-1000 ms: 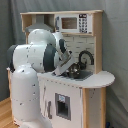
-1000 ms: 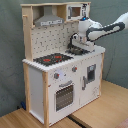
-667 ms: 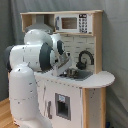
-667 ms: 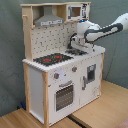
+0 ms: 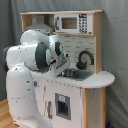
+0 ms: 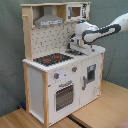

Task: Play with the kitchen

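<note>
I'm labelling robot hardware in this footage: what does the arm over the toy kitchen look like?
The arm is built of bulky, rounded white shells with dark grey to black bands at the joints, seen large in the first exterior view. In the second exterior view a slimmer white link with a black stripe leads to a rounded white wrist and a pale gripper. No cables or readable markings show.

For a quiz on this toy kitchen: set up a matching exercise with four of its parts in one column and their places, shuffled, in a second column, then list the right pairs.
Places as in the second exterior view.

Parts
1. hob
2. hood
3. oven door
4. microwave

Places
A. top shelf, at the second exterior view's right
B. front panel, below the knobs
C. worktop, with red rings
D. under the top board, above the dotted backboard

Pairs: 1-C, 2-D, 3-B, 4-A
</note>
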